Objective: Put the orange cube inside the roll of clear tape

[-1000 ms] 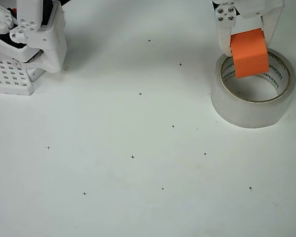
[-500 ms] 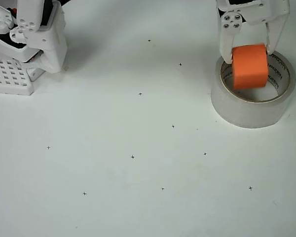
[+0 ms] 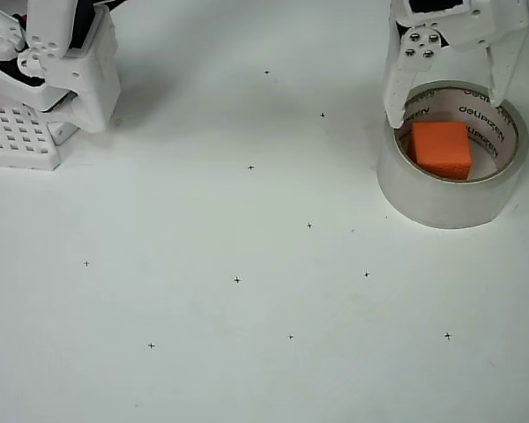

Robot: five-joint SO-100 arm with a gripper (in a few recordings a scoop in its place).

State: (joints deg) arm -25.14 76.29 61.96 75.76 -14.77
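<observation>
The orange cube lies inside the core of the roll of clear tape, which sits flat on the white table at the upper right of the overhead view. My white gripper hangs just above the roll's far rim, open, its two fingers spread wide to either side of the cube and holding nothing. The left finger overlaps the roll's left rim.
A second white arm stands folded at the top left, next to a white perforated block with a tiny orange piece at its left edge. Small black cross marks dot the white table.
The gripper, which held the cube over the roll, has opened and let it go. The cube has dropped into the tape's core.
</observation>
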